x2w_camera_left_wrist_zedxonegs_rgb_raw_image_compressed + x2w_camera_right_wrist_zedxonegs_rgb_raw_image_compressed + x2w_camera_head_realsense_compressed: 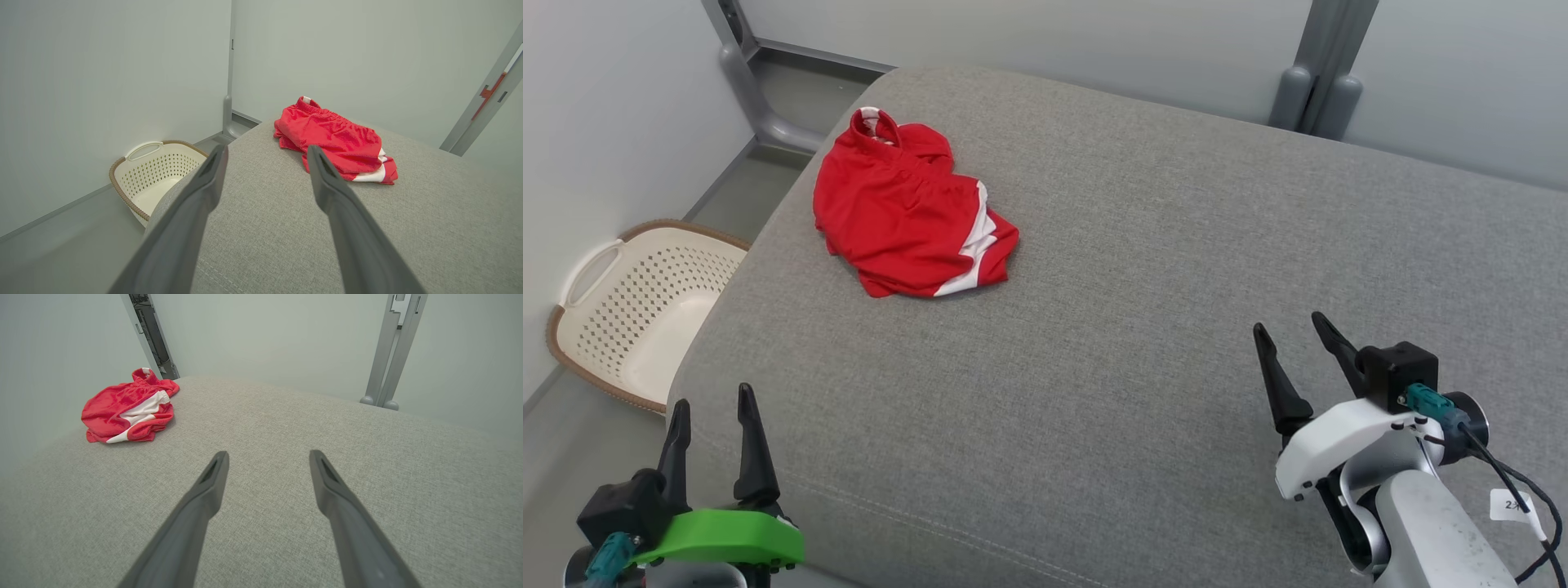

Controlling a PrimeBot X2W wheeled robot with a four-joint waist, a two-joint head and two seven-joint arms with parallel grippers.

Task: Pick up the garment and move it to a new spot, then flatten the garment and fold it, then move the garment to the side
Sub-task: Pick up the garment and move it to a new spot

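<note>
The garment [903, 216] is a pair of red shorts with white side panels, lying crumpled near the far left corner of the grey cushioned surface [1143, 327]. It also lies ahead of the fingers in the left wrist view [335, 141] and far left in the right wrist view [128, 406]. My left gripper [712, 400] hovers open at the near left edge, well short of the garment, with nothing between its fingers. My right gripper [1292, 327] stands open over the near right part of the surface, far from the garment and holding nothing.
A cream perforated laundry basket [637, 306] with a brown rim sits on the floor left of the surface, also visible in the left wrist view [153, 173]. Grey frame posts [1319, 73] stand behind the surface against pale walls.
</note>
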